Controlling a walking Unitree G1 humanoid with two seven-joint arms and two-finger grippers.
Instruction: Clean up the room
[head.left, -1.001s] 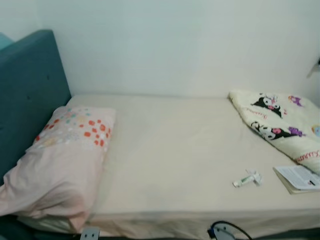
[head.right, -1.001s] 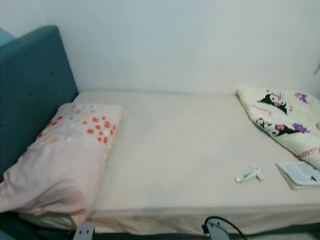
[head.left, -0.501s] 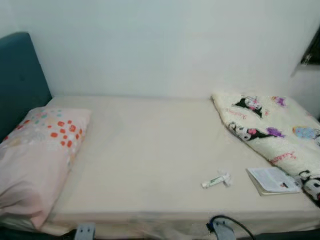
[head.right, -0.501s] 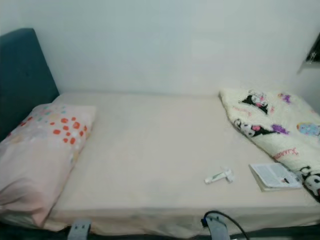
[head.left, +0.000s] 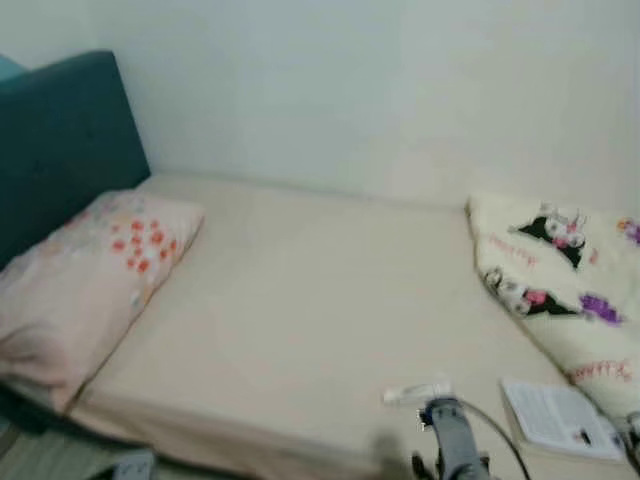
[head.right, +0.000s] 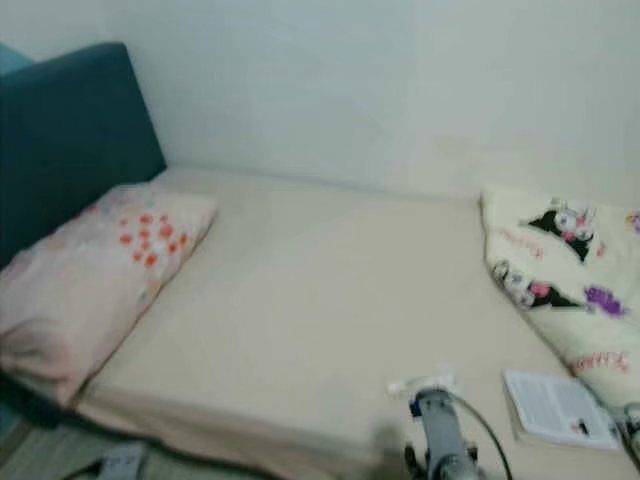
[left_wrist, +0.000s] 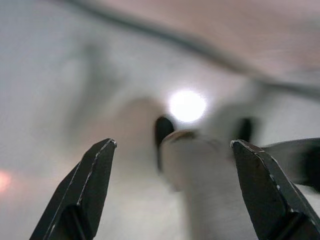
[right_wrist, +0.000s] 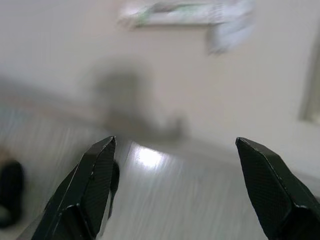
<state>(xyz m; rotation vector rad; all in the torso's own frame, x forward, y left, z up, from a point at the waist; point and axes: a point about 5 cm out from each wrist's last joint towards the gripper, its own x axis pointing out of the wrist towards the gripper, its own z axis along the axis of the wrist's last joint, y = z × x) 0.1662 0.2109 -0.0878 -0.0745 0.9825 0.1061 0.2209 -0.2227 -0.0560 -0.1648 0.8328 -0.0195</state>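
Bed (head.left: 300, 330) with cream sheet, seen nearer and more from the right than half a second ago, with the whole view shifted by camera motion. Teal headboard (head.left: 60, 140) at the bed's left end, more of it visible now; pink dotted pillow (head.left: 90, 280) lying against it. Small white tube (head.left: 418, 391) near the front edge, toward the right end; open booklet (head.left: 558, 418) just beside it to the right, apart from it. Cartoon-print blanket (head.left: 560, 290) bunched at the right end, reaching the back edge. Right gripper (right_wrist: 175, 192) raised above the front edge since the last frame, fingers spread wide, hovering short of the tube (right_wrist: 185, 14), nothing between them. Left gripper (left_wrist: 172, 192) low beside the bed, fingers likewise spread wide, background blurred beyond recognition.
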